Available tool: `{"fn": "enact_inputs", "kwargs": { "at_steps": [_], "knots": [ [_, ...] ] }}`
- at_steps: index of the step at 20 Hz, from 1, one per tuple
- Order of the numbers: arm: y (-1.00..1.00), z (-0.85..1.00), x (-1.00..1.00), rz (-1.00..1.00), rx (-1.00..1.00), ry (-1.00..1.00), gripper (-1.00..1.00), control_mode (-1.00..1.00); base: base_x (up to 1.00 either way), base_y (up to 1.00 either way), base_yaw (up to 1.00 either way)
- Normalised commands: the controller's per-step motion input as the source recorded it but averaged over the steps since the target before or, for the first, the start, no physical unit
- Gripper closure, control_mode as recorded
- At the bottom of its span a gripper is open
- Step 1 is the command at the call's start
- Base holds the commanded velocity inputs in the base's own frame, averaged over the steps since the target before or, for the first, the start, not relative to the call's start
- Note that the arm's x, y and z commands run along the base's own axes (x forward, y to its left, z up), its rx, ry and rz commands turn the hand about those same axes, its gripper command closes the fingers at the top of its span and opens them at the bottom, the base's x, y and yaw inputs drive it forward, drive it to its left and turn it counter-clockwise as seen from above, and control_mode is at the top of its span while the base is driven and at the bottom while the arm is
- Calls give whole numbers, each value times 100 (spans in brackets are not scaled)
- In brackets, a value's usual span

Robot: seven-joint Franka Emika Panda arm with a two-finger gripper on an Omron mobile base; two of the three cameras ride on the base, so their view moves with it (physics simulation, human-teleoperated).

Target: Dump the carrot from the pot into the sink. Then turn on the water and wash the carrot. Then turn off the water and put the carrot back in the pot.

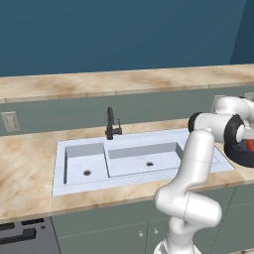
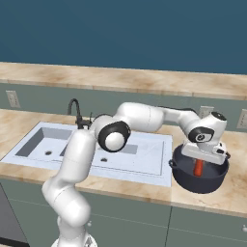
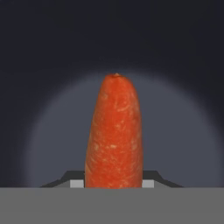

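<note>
Hand (image 2: pixel 198 170): reached over the pot at the right end of the desk, pointing down into it, clamped on the carrot. In the hand view the dark finger tips (image 3: pixel 76 183) sit tight against both sides of the carrot.

Carrot (image 3: pixel 114 133): orange-red, roughly level, held inside the pot. The hand view shows part of it, its tapered end toward the top of the picture. The right base view shows a short length (image 2: pixel 198 167) below the hand; the left base view gives a sliver of orange (image 1: pixel 249 145) behind the arm.

Pot (image 2: pixel 200 177): dark navy-black, round, with side handles, standing on the desk just beside the sink's right edge. The right base view shows it whole; the left base view shows part of its wall (image 1: pixel 238 155) at the picture's edge; the hand view shows its dark inside (image 3: pixel 52 52).

Sink (image 1: pixel 139 171): pale blue-grey, two basins, each with a drain hole, both bare. Black faucet (image 1: pixel 111 124) at the back rim; no stream falls from its spout.

Desk (image 1: pixel 25 163): beige marbled top, grey-green cabinet fronts below. A second marbled ledge (image 1: pixel 124 82) runs behind, above a grey-green backsplash with wall outlets (image 1: pixel 10 121). Dark teal wall above.

Lettering: none readable.
</note>
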Motion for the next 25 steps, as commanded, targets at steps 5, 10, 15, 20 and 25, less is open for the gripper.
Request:
{"fn": "enact_inputs", "kwargs": {
  "at_steps": [5,10,15,20,25],
  "knots": [
    [0,-23,7,0,0,0,-100,-100,0,0,0],
    [0,-4,0,0,0,0,-100,-100,0,0,0],
    [0,3,0,0,0,0,-100,-100,0,0,0],
    [0,34,-14,0,0,0,-100,-100,0,0,0],
    [0,53,-29,0,0,0,-100,-100,0,0,0]
  ]
}}
